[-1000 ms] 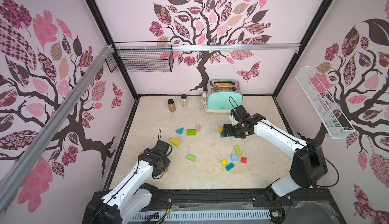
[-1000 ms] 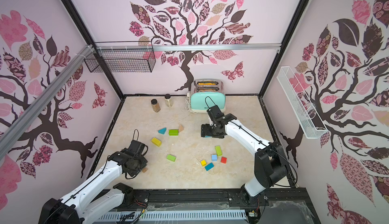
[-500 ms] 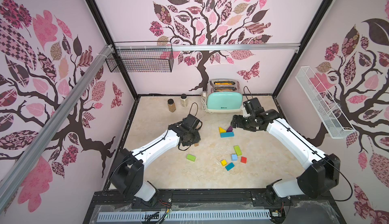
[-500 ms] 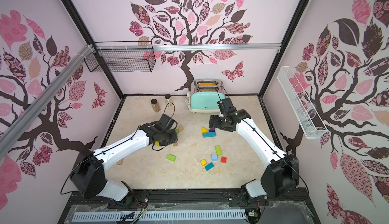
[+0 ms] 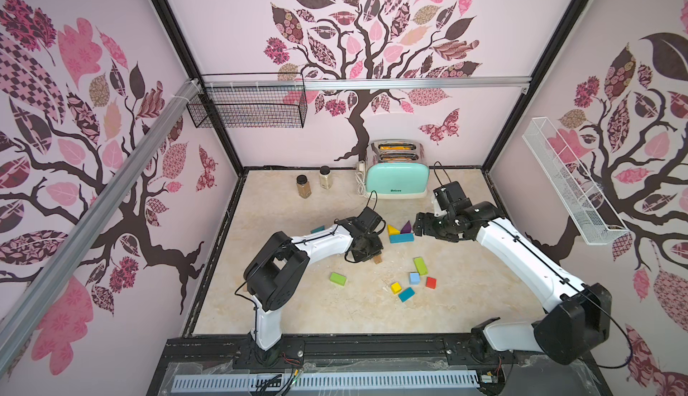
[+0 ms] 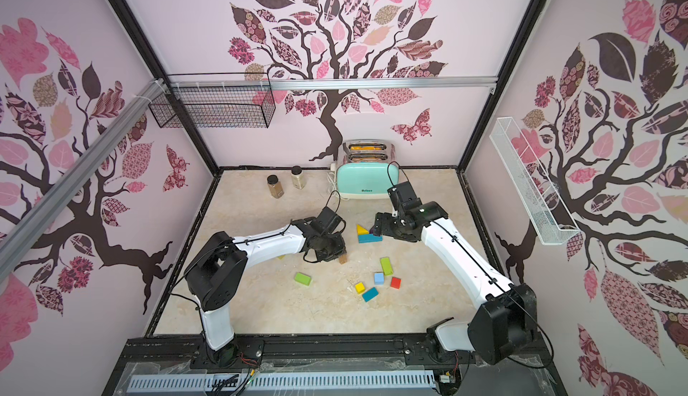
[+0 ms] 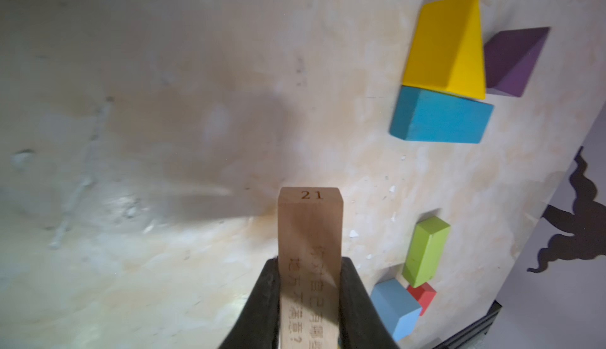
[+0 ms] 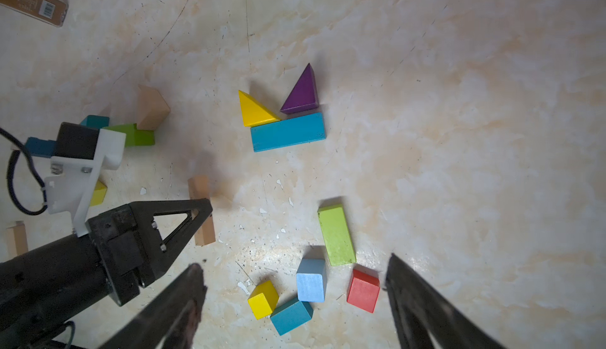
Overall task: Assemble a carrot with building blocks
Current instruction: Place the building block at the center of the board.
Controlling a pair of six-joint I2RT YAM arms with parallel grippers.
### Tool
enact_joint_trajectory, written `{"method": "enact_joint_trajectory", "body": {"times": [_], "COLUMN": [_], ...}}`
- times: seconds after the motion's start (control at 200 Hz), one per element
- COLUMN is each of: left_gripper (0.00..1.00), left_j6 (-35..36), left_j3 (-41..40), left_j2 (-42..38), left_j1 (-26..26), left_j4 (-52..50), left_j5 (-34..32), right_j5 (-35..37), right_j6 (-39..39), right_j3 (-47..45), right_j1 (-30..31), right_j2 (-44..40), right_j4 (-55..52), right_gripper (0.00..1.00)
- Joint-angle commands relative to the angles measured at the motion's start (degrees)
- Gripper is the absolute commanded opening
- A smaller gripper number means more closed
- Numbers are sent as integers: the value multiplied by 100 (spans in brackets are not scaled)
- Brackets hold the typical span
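Tan bar sits clamped in my left end effector, its gripped end hidden; my right end effector gapes wide, seemingly empty.

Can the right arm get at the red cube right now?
Probably yes. The right gripper is open and empty, the red cube lies uncovered, and the left gripper, holding a tan bar, is well aside. The green bar sits close, so room is tight.
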Motion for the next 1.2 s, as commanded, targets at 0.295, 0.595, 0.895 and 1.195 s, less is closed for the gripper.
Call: {"method": "enact_joint_trajectory", "body": {"times": [0.295, 0.595, 0.895, 1.195], "left_gripper": [22, 56, 70, 83], "left_j6": [-476, -380, 156, 7], "left_j3": [196, 292, 117, -1789], "left_j2": [355, 518, -565, -3114], "left_j1": [-185, -211, -3, 1844], "left_j4": [262, 431, -302, -1425], "left_j5": [209, 401, -611, -1965], "right_j5": [72, -41, -220, -688], "right_j6": [102, 111, -86, -162], "right_j3": [-158, -149, -42, -152], "right_j1": [-11, -14, -8, 64], "right_j2": [-244, -147, -113, 14], "right_j4": [9, 109, -4, 135], "right_gripper": [89, 90, 91, 91]}}
